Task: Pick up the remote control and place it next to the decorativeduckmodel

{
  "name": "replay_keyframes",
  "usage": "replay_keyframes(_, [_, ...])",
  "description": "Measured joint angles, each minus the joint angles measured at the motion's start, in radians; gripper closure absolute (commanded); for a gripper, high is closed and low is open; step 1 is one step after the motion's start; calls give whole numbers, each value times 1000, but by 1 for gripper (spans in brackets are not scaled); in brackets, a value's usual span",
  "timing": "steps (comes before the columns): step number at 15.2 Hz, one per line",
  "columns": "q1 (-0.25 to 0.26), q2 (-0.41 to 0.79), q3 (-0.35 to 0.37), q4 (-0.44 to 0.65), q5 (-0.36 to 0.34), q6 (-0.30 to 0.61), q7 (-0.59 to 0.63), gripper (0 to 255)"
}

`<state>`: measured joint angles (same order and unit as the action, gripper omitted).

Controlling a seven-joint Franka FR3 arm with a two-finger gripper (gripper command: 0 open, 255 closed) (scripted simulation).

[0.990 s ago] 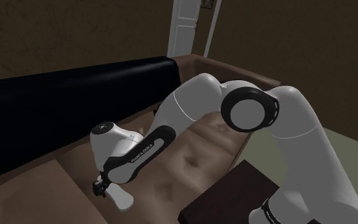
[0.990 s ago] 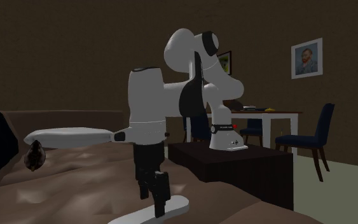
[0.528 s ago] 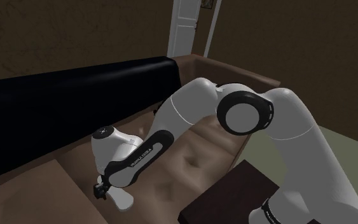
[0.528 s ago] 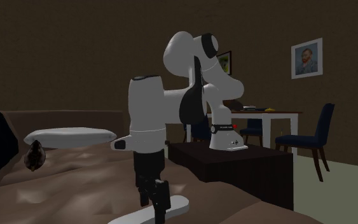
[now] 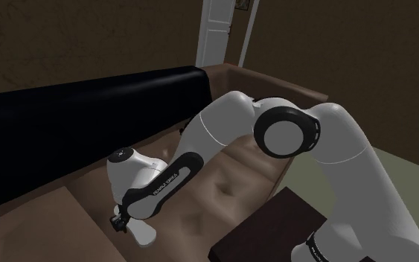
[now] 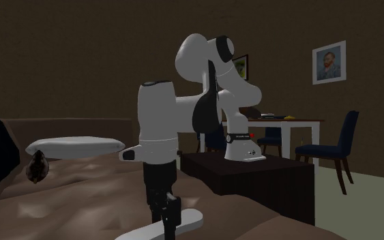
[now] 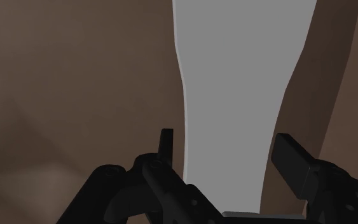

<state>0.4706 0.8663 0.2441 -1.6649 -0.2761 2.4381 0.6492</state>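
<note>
The remote control (image 7: 234,95) is a plain pale grey, long slab lying on the brown sofa seat (image 5: 222,186). My black gripper (image 7: 225,143) points down over its narrow end, and both fingers stand just off its sides, so it is not yet shut on the remote. The remote (image 5: 145,234) pokes out under the gripper (image 5: 117,222) near the seat's front edge. In the second exterior view the gripper (image 6: 168,221) stands upright on the remote (image 6: 187,219). The duck model (image 6: 37,168), small and dark, sits farther back on the sofa at that view's left.
A white cushion (image 6: 74,145) lies behind the duck. A black backrest (image 5: 88,112) runs along the sofa. My dark stand (image 6: 252,174) is beside the seat. A dining table (image 6: 289,124) and blue chairs (image 6: 327,146) stand beyond it.
The arm sank a little onto the remote a second ago. In the last half second the fingers began closing from wide apart toward the remote's sides. The remote has not moved.
</note>
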Motion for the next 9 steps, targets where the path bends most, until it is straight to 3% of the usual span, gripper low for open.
replay_keyframes(9, [-7, -33, 8, -11, 7, -22, -5, 255])
